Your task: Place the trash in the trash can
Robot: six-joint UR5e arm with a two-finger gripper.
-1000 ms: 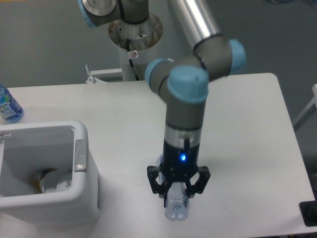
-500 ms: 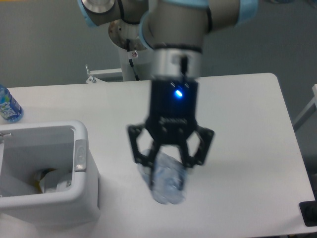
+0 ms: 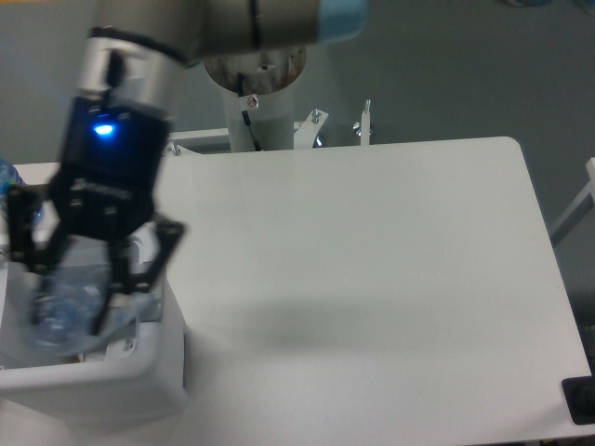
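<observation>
Fixed camera, lower left of the frame: the gripper [image 3: 79,302] hangs over the open mouth of the white trash can [image 3: 139,381], its dark fingers [image 3: 116,288] closed around a crinkled clear plastic bottle [image 3: 67,311]. Motion blur softens the whole cluster, so the exact contact of pads on plastic cannot be read, but the bottle sits between the fingers and well off the table [image 3: 372,251].

The relation that matters is vertical: the bottle, out in front of the tilted tool, lies directly above the bin's opening, inside the line of its thick rim. Its long axis runs roughly top to bottom in the picture, tilted a little toward the lower left, with the lower end near or just past the rim; whether it has entered the cavity cannot be told. The bin's right wall, with its grey latch largely hidden behind the fingers, stands just beside the right-hand finger.

A blue status light [image 3: 102,128] glows on the wrist at upper left. At the far left edge, a sliver of a blue-labelled bottle [image 3: 5,177] shows behind the arm.

Judged from this pose, the drop calls only for the fingers to spread; the bottle should fall straight into the can. The can's contents are partly hidden by the arm and the blur.
</observation>
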